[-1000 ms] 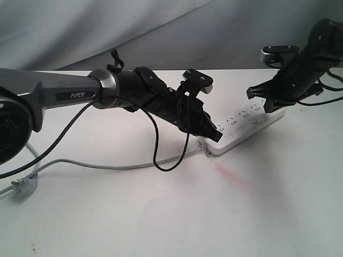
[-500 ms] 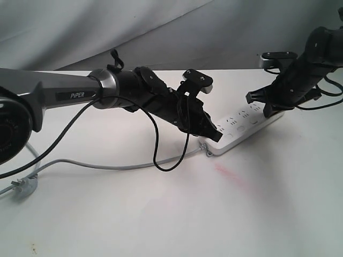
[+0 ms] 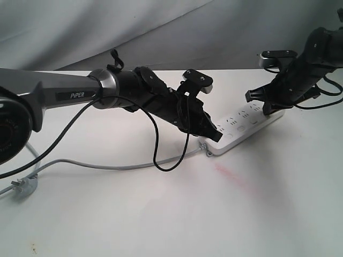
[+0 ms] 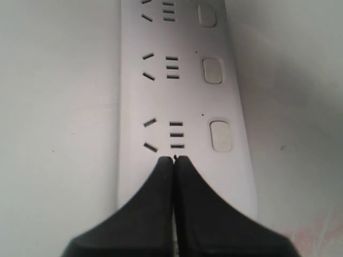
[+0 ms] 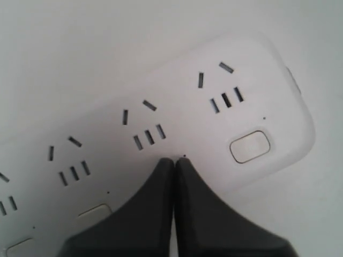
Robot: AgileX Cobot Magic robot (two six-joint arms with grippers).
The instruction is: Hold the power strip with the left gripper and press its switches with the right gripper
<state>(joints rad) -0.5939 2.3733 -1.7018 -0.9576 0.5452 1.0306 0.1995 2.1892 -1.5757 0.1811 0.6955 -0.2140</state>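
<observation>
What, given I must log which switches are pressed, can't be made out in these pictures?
- Exterior view: the left gripper hides the power strip's near end; contact there is unclear.
- Exterior view: the right gripper covers the far end; whether it touches a switch is hidden.
- Wrist views: the switches show no on/off mark; each closed gripper blocks the strip beneath it.

All three views share the power strip [image 3: 242, 127], wrists closest.

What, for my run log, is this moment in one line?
left claw: shut, over power strip, cord end | right claw: shut, over far end | contact: cannot tell
</observation>
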